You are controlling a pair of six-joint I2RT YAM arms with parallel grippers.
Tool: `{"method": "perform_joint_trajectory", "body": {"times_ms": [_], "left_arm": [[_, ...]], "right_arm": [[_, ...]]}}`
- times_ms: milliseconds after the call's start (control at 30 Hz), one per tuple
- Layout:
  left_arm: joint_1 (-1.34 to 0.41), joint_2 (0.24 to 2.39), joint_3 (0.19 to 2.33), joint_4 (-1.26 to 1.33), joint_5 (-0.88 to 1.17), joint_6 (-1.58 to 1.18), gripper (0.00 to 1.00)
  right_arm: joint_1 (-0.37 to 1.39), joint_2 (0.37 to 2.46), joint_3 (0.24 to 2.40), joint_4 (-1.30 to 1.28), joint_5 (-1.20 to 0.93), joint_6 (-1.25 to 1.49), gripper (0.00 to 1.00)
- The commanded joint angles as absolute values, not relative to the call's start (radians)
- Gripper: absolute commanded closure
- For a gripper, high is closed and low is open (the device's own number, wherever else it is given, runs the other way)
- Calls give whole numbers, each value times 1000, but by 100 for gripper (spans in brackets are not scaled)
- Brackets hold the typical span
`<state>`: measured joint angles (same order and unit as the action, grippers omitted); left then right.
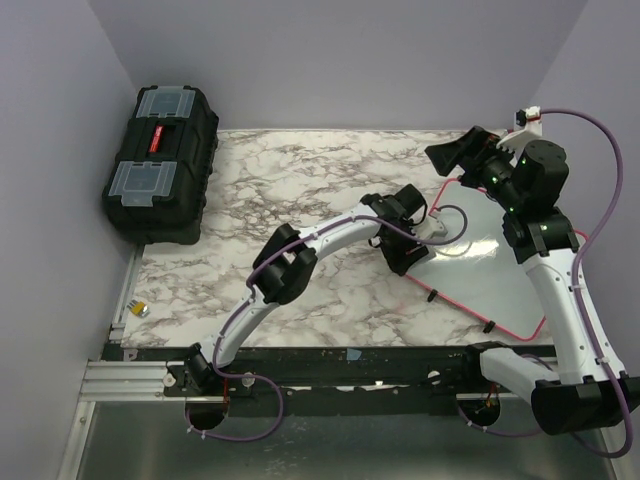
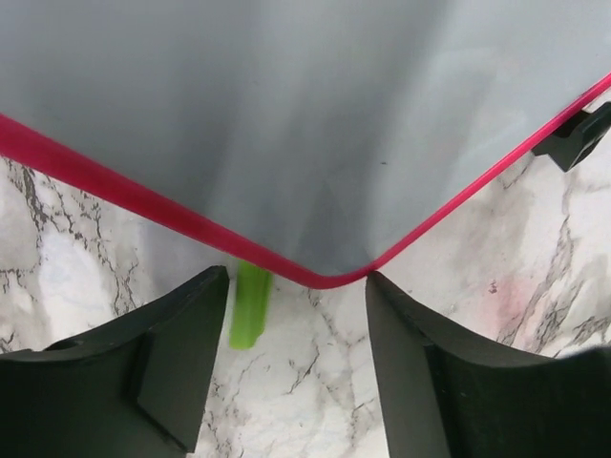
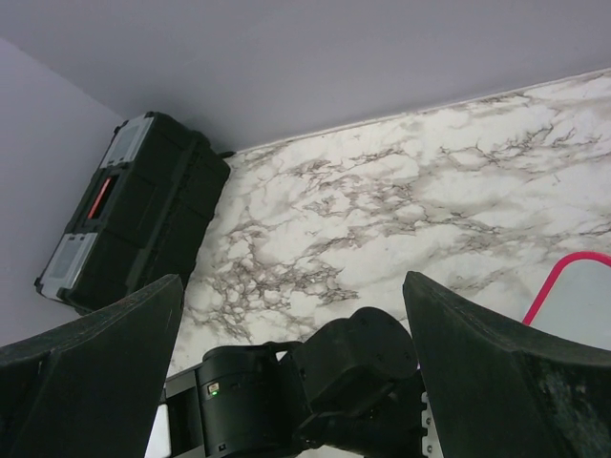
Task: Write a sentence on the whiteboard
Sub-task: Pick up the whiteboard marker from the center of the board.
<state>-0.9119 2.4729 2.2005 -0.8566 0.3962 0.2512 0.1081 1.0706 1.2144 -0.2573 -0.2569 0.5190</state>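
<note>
Marble-pattern table (image 1: 300,200), grey walls around it. Black toolbox (image 1: 160,165) with clear lid compartments sits at the far left corner, partly off the table edge.

The whiteboard (image 1: 478,278) lies flat on the right side of the table, turned at an angle, with a thin red-pink frame and rounded corners. It is well apart from the toolbox. Its face reads pale grey in top and left wrist views; any lettering can't be made out.

Left arm (image 1: 330,232) stretches across the table middle to the board's left side. Right arm (image 1: 560,290) rises along the right edge, wrist raised over the board's far end.

Left gripper (image 2: 296,286) is closing, jaws partly open. One rounded corner of the board sits right between the fingertips; can't tell if either finger touches the frame. Right gripper (image 3: 291,281) is released, jaws wide and holding nothing. It points toward the toolbox, with the left arm's wrist below it.

Small black clips (image 1: 430,296) sit on the board's near edge; one of them shows in the left wrist view.

Short green stick (image 2: 250,305) lies on the marble just beside the left finger, its far end under the frame. Tiny yellow item (image 1: 137,308) lies at the table's near left edge, too small to identify.
</note>
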Motion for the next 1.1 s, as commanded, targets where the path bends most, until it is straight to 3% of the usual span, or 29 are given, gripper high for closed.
{"method": "perform_joint_trajectory", "body": {"times_ms": [0,300,500,733,1067], "left_arm": [[-917,2475,2104,-858,257,273,45],[-922,2405,1973,-802,170,278,53],[-934,2392,1936,-762,137,272,69],[-948,2384,1923,-745,107,273,100],[-922,2190,1662,-647,81,230,100]], "right_arm": [[109,1082,1229,-227,-298,535,0],[109,1083,1228,-224,-310,542,0],[109,1082,1224,-219,-317,547,0],[109,1076,1226,-225,-315,545,0],[109,1068,1224,-264,-248,527,0]]}}
